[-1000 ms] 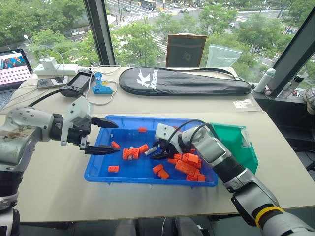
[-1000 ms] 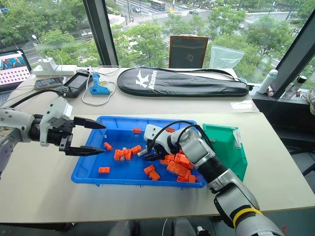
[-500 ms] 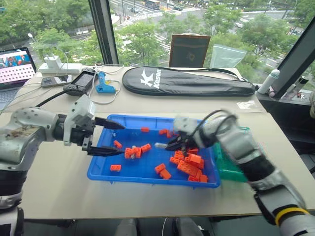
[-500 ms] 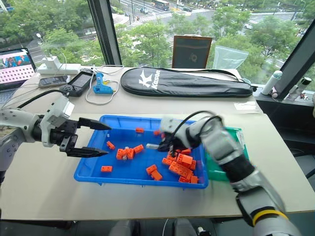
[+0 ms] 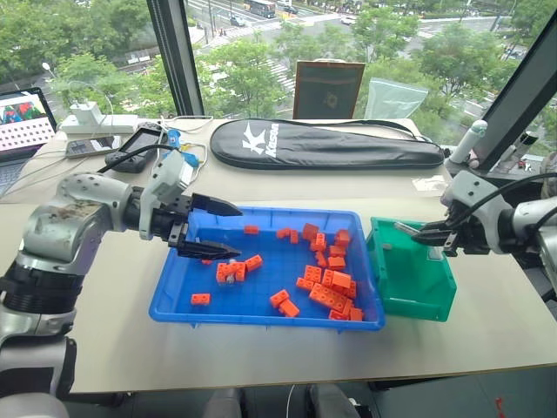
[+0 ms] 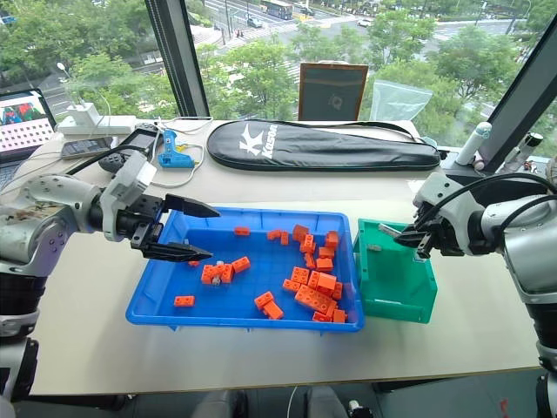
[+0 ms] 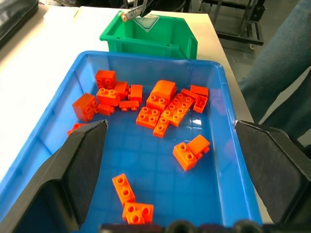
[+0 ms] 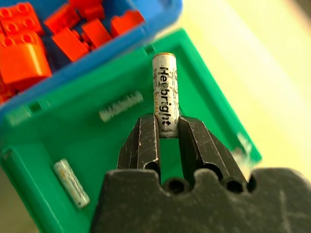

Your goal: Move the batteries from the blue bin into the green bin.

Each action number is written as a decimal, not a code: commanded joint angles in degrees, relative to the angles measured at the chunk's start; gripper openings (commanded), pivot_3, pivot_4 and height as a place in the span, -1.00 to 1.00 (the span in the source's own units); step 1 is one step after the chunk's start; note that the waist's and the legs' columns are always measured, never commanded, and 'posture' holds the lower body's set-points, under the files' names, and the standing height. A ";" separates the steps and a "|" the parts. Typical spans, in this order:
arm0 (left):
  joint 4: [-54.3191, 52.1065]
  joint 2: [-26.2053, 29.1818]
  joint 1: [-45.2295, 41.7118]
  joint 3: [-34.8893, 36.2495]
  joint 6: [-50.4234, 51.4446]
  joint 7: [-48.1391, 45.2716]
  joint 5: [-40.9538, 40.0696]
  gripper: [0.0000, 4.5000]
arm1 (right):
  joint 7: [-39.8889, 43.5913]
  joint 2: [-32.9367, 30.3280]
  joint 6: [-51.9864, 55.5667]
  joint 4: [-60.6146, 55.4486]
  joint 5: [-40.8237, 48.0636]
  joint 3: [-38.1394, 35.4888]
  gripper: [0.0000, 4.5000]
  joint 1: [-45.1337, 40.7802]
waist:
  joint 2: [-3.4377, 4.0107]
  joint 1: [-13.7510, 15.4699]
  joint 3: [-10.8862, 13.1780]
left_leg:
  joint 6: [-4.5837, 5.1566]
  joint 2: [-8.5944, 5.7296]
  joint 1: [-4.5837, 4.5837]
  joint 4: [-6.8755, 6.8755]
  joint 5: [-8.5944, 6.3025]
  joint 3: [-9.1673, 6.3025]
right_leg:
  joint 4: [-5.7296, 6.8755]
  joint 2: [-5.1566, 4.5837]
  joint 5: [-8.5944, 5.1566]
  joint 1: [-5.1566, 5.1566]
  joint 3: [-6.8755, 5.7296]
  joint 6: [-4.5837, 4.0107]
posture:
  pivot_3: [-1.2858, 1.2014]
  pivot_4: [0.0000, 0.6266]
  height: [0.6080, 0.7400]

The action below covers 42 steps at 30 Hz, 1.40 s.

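One battery (image 8: 164,92) reads "Hexbright" between the right fingers (image 8: 146,141).

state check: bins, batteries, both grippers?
right gripper: shut on held battery, above green bin
left gripper: open, empty, over blue bin
green bin: upright, two loose batteries inside
blue bin: holds orange bricks

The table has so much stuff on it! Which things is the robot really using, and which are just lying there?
For the job:
- battery in the right hand
- batteries already in the green bin
- blue bin

Just lying about:
- orange bricks
- black racket case
- laptop
- blue tool
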 commanded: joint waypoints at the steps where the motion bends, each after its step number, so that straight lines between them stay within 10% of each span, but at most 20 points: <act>1: 1.13 -0.30 -1.73 -0.47 -1.43 -0.73 1.35 1.00 | -2.36 -0.07 -0.67 -1.71 0.90 -2.37 -0.88 1.47 | 0.00 -0.03 0.00 | 0.00 0.00 0.00 0.00 0.00 0.00 | 0.01 0.00 0.00 0.00 0.00 0.00 | 0.03 -0.52 1.00; 3: 1.20 -0.26 -1.85 -0.74 -1.30 -0.74 1.92 1.00 | -3.14 -0.38 -1.49 -1.48 0.70 -1.84 -0.88 2.51 | 0.00 0.05 0.00 | 0.00 -0.01 -0.01 0.00 0.00 0.01 | -0.01 -0.01 0.00 0.00 0.01 0.00 | 0.03 -0.52 1.00; 15: 0.28 2.70 1.23 1.50 -1.24 2.38 4.27 1.00 | -5.10 4.70 -8.02 -2.16 -0.14 4.92 0.99 -11.16 | 0.04 -0.94 0.02 | 0.00 0.01 0.03 -0.01 0.00 -0.02 | 0.02 0.02 0.00 -0.03 0.05 0.01 | 0.03 -0.52 1.00; 22: -4.12 8.70 8.72 7.62 -0.02 3.53 2.99 1.00 | -1.94 24.56 -9.79 -2.15 3.10 19.06 0.99 -18.14 | 0.04 -1.72 0.03 | 0.00 0.06 0.01 -0.06 0.00 -0.10 | 0.02 0.08 0.00 -0.03 0.03 0.00 | 0.03 -0.52 1.00; 42: -16.59 16.56 28.28 22.07 8.45 9.21 -2.05 1.00 | 0.42 45.31 -41.93 39.24 -8.73 27.97 0.99 -26.46 | 0.09 -0.14 0.08 | -0.14 0.07 -0.07 -0.01 0.08 -0.05 | 0.08 0.00 0.03 -0.08 -0.07 0.00 | 0.03 -0.52 1.00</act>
